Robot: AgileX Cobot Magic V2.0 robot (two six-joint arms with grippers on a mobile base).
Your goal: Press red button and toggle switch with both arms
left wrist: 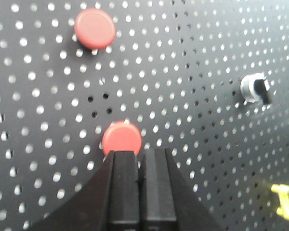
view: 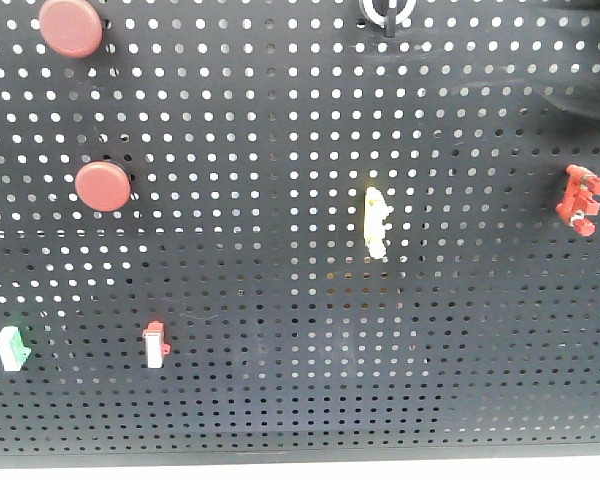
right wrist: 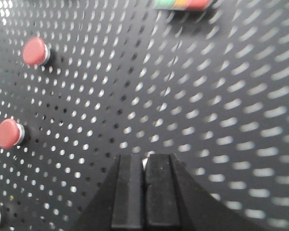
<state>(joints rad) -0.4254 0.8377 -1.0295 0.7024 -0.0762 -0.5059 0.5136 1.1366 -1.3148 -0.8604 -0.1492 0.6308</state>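
Two alike red buttons sit on the black pegboard [view: 280, 300]. The upper one [view: 71, 27] [left wrist: 95, 28] is at the top left and the lower red button [view: 102, 186] [left wrist: 122, 138] is below it. My left gripper [left wrist: 140, 153] is shut and empty, its fingertips overlapping the lower button's bottom edge; contact cannot be told. The toggle switch [left wrist: 255, 88] [view: 385, 12], a silver ring with a black lever, is cut off by the front view's top edge. My right gripper [right wrist: 145, 158] is shut close to the board. A pale sliver shows at its tips, and the switch is hidden there.
A pale yellow upright piece [view: 376, 222] [left wrist: 286, 199] is mid-board and a red bracket [view: 582, 200] sits at the right. Lower left are a green-and-white part [view: 12, 348] and a red-and-white part [view: 157, 344]. A dark blurred shape [view: 580, 50] fills the top right corner.
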